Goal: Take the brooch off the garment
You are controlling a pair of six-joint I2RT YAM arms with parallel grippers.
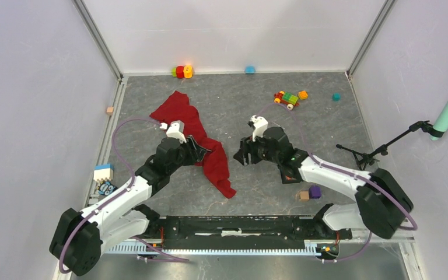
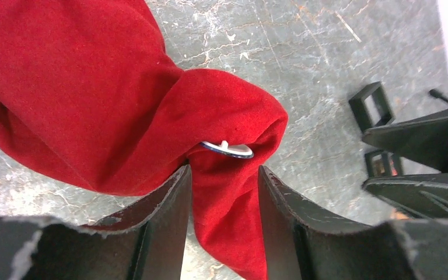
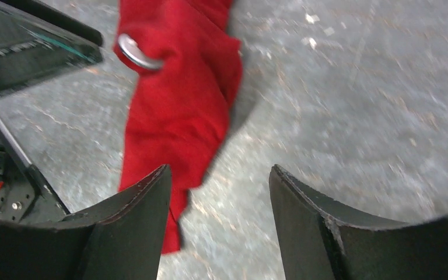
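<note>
The task is barely begun: the brooch [image 2: 227, 149] – a small silvery disc seen nearly edge-on – is still pinned to the deep-red garment [image 1: 189, 125], which lies crumpled left of centre on the grey marbled worktop [image 1: 321, 125] in the overhead view. In the left wrist view the brooch sits in the middle of the frame, on a rounded fold of cloth that bulges just above the fingertips. Nothing has come loose yet, so what seems to be left is steadying the cloth, taking hold of the brooch and pulling it free.

The left fingers [image 2: 163, 216] stand partly apart and are still short of the fold with the brooch. Red cloth shows in the gap between them but lies beyond the fingertips, touching neither inner face. They do not touch the brooch itself.

The right fingers [image 3: 134, 216] are spread wide with worktop and the tail end of the red cloth showing between them – holding nothing, touching nothing. From that wrist the brooch shows in the upper left, well apart from the fingertips
</note>
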